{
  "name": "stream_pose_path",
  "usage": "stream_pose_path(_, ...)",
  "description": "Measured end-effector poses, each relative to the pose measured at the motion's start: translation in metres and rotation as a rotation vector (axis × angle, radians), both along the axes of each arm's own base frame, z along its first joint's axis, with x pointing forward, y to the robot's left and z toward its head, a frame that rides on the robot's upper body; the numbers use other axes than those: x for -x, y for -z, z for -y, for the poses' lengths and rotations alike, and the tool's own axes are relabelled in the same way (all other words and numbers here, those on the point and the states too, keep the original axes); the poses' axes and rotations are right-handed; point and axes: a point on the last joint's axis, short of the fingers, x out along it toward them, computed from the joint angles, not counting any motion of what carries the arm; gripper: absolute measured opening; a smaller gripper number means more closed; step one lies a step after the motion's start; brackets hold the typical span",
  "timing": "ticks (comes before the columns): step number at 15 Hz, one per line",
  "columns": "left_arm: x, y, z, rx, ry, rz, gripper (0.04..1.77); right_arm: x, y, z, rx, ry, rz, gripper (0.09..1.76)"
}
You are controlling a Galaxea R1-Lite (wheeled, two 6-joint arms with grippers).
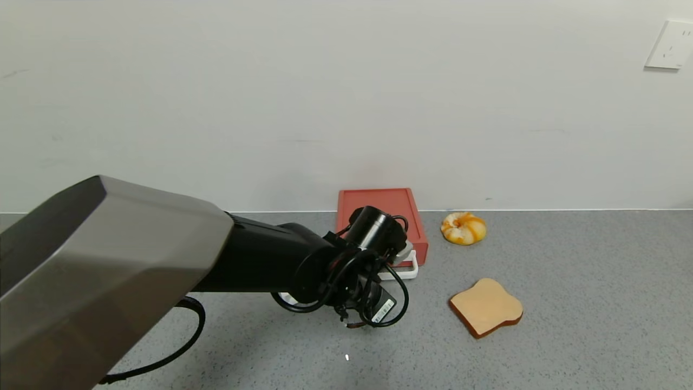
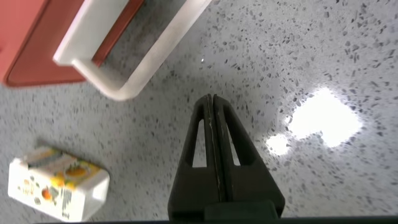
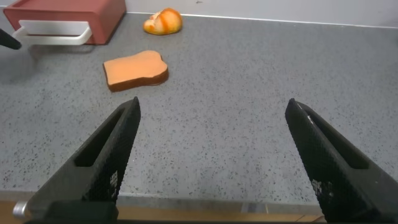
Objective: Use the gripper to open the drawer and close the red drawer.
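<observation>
Drawer (image 1: 382,208) sits mid-frame, handle (image 1: 407,271) beside the left gripper (image 2: 213,102), fingers together; right gripper (image 3: 211,118) fingers apart.

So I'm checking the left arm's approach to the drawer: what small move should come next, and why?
Probably open the left pincer and ease it toward the white handle. Its fingers are pressed together over bare counter, just short of the handle, and the red drawer looks fully closed, so nothing is gripped yet.
</observation>
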Motion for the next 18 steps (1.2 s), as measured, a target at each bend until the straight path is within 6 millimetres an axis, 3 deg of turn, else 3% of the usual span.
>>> stream_pose_path(12,0.030,-0.056,-0.022,0.192,-0.088,-0.110,0.11,0.000,0.000,0.000,0.000,0.000,0.000,1.71)
stream_pose_path(18,0.041,-0.082,-0.053,0.302,-0.049,-0.135,0.11,0.000,0.000,0.000,0.001,0.000,0.000,1.71)
